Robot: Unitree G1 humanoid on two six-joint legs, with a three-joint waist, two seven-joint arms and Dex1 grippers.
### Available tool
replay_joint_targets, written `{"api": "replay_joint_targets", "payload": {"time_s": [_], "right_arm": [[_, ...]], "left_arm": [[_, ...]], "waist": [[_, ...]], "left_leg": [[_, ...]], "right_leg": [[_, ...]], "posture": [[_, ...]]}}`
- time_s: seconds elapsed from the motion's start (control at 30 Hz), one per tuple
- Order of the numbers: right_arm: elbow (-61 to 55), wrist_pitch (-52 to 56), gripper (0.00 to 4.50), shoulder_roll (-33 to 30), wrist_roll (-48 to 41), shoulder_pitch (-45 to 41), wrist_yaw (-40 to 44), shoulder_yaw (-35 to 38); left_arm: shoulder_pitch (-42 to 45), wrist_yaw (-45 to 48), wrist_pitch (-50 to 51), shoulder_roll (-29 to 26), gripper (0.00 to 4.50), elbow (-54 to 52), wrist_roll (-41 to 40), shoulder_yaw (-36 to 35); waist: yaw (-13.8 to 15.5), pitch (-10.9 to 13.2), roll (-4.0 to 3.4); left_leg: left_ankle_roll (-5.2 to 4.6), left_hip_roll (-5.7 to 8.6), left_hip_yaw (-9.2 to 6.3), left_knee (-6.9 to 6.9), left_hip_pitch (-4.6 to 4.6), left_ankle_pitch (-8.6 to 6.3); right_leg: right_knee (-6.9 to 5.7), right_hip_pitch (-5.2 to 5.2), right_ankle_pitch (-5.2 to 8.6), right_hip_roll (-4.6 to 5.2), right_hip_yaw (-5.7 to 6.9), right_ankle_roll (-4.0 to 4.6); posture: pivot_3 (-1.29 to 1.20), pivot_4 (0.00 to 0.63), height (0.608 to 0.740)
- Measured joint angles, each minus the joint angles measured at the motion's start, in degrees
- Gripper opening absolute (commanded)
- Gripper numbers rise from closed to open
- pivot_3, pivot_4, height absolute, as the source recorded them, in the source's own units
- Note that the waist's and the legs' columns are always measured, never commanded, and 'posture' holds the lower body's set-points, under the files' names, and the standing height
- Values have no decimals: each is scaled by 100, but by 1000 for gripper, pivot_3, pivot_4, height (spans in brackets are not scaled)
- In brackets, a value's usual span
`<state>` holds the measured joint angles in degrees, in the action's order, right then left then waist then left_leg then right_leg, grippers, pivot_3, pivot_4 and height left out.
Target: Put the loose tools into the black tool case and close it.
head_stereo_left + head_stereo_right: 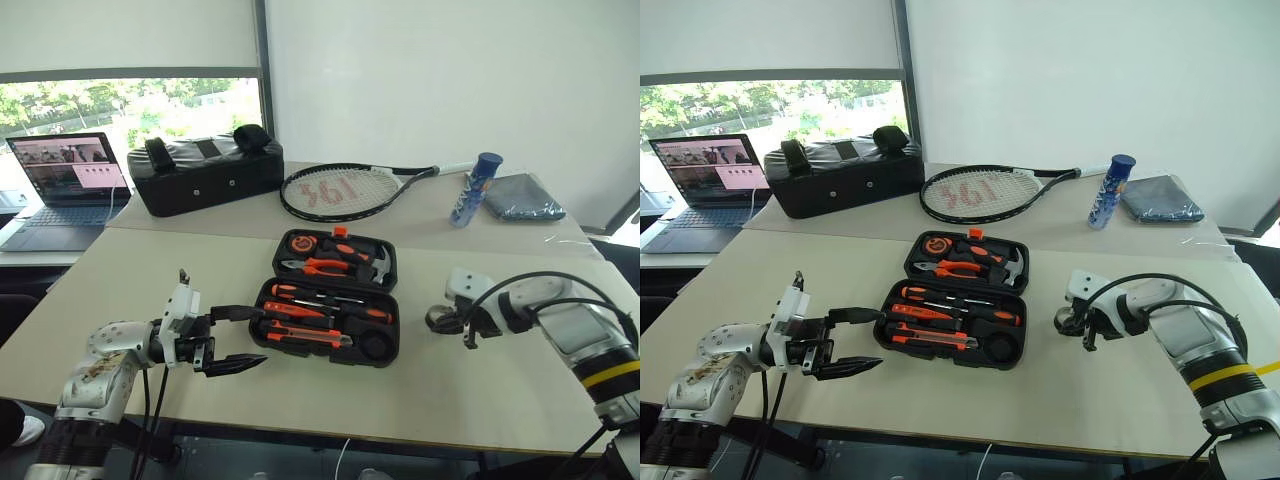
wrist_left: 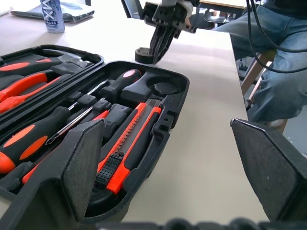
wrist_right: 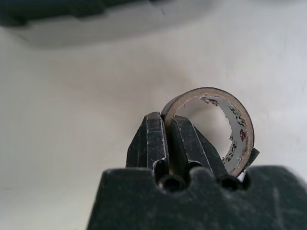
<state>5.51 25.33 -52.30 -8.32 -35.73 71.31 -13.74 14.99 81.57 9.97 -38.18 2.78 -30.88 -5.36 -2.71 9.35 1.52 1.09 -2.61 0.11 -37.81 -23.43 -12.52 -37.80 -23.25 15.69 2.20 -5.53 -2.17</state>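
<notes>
Right gripper pinched the tape roll wall above the counter | left gripper wide, empty | screwdrivers and knife slotted in tool case | left: tape into its round slot, close lid

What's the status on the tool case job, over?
Right gripper shut on tape roll wall, right of tool case. Left gripper open, empty, beside case. Case open, knife and screwdrivers seated. Nothing in the way.

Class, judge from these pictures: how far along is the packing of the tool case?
Done: knife and screwdrivers sit in the open tool case. In hand: the right gripper pinches the tape roll beside the case. Left: drop the roll into its round slot, then close the lid.
</notes>
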Motion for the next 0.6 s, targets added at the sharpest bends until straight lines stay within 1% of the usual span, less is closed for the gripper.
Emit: {"api": "replay_joint_targets", "payload": {"time_s": [0.13,0.23,0.27,0.37,0.43,0.6], "right_arm": [[-1566,1106,85,2,-697,-150,255,77],[-2224,1732,85,65,-885,-149,217,-137],[-2364,1955,85,190,-873,-157,106,-285],[-2446,2278,85,466,-753,-167,-189,-726],[-2419,2343,85,490,-609,-167,-341,-937],[-2315,2363,85,498,-443,-166,-453,-1129]], "left_arm": [[24,7,-1,26,4500,15,4,65],[24,1,-2,44,4500,41,17,104],[24,-2,-2,49,4500,43,24,123],[27,-3,-2,69,4500,45,41,186],[27,-2,-2,73,4500,46,45,188],[28,-2,-2,71,4500,47,50,188]], "waist": [[14,4,-6],[34,5,-4],[38,6,-3],[32,6,-3],[34,6,-3],[31,6,-2]], "left_leg": [[0,-2,-9,0,3,0],[0,1,-8,-3,1,0],[0,1,-8,-4,0,0],[0,1,-7,-4,-1,0],[0,2,-8,-4,-5,0],[0,1,-8,-4,-6,0]], "right_leg": [[-11,1,0,-5,6,0],[-8,2,0,-1,6,0],[-8,2,0,0,6,0],[-10,-2,0,-1,5,0],[-8,-5,0,-1,6,0],[-7,-5,0,-1,7,0]], "posture": [[0,150,740],[0,150,740],[0,150,740],[0,150,740],[0,150,740],[0,150,740]]}}
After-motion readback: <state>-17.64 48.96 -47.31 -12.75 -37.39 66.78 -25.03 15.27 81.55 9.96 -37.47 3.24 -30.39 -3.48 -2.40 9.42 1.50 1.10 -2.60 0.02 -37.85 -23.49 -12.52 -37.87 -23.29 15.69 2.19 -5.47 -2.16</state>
